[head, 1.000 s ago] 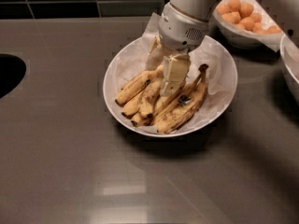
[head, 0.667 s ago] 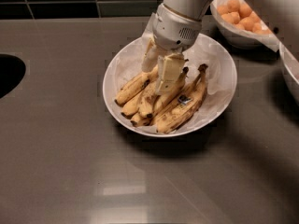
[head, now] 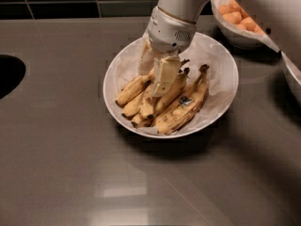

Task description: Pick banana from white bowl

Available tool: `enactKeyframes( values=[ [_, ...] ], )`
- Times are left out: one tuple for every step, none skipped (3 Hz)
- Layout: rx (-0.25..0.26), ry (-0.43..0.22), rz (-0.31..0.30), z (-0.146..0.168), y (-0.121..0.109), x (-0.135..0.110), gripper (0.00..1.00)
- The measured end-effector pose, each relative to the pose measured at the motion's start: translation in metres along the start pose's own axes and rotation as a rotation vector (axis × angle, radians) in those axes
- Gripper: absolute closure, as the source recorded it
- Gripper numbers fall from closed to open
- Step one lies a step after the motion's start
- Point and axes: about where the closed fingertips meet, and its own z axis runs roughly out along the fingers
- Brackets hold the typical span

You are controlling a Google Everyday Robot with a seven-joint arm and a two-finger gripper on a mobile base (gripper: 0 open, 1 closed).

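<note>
The white bowl (head: pixel 221 69) is wide and shallow, lined with white paper, and sits at the middle of the dark counter. Several ripe, brown-spotted bananas (head: pixel 186 108) lie in it, stems pointing up and right. My gripper (head: pixel 155 75) reaches down from the top into the bowl. It is open, and its cream fingers (head: pixel 164 76) stand on either side of the upper ends of the left bananas (head: pixel 133 89). None of the bananas is lifted. The wrist hides the back of the bowl.
A smaller white bowl of small orange round fruits (head: pixel 237 20) stands at the back right. The rim of another dish (head: pixel 292 76) shows at the right edge. A dark round opening (head: pixel 8 74) lies at the left. A dark tiled wall runs behind the counter.
My gripper has shifted a little to the left over the bananas. The bananas and the bowl have not moved.
</note>
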Motion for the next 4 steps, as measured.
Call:
enactKeyframes(
  values=[
    [-0.001,0.000,-0.038,0.002,0.000,-0.001,0.46],
    [-0.001,-0.010,-0.088,0.005,0.001,0.002,0.45],
    [-0.007,-0.007,-0.142,0.008,0.004,0.003,0.42],
    [-0.018,0.011,-0.175,0.013,0.005,0.005,0.43]
  ],
)
